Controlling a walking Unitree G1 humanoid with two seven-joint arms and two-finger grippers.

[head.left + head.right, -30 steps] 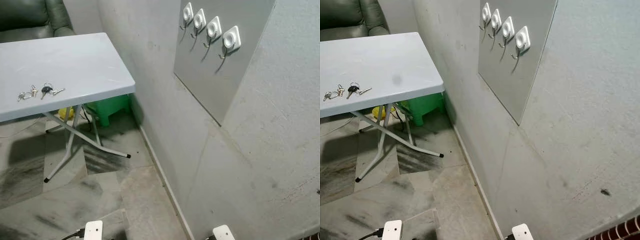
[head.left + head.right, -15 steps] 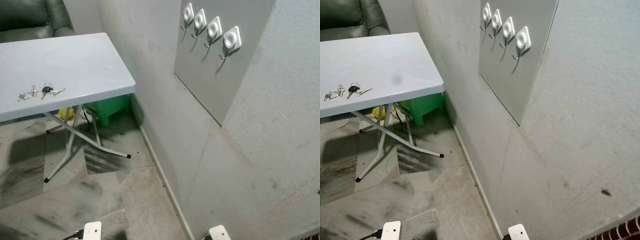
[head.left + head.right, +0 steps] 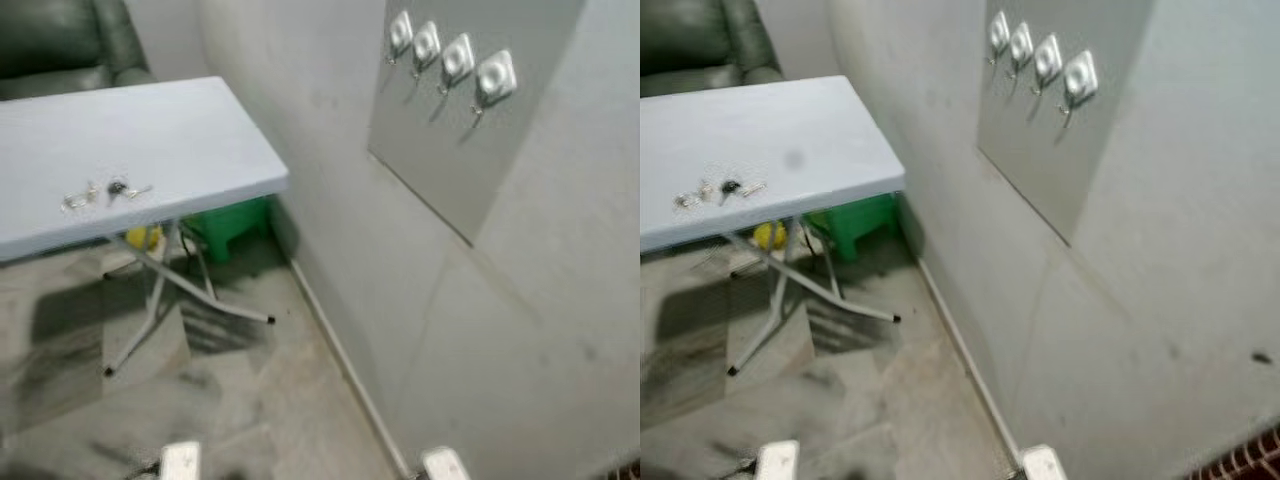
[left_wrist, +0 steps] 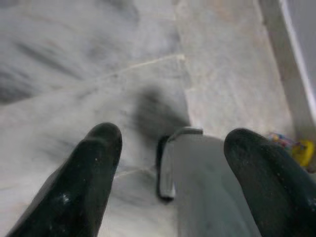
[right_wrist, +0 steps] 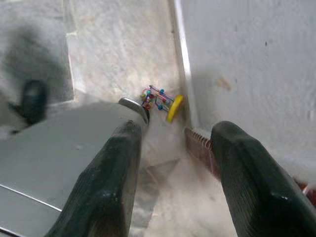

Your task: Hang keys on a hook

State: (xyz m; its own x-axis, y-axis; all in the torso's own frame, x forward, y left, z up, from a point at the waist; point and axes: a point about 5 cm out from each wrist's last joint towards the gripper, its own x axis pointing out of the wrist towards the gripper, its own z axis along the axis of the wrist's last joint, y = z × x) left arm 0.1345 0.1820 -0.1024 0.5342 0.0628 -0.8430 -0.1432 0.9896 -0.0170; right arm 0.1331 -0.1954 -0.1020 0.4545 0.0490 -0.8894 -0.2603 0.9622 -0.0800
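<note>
Black fingers of the left gripper (image 4: 168, 163) and right gripper (image 5: 173, 163) are spread apart, holding nothing, both arms hanging toward the floor. The keys (image 3: 105, 192) lie on the grey table (image 3: 190, 140), well apart from the hooks (image 3: 450, 60) on the wall.

Keys (image 3: 105, 192) lie flat on table; 4 white hooks (image 3: 452, 58) wall-mounted, bare.
</note>
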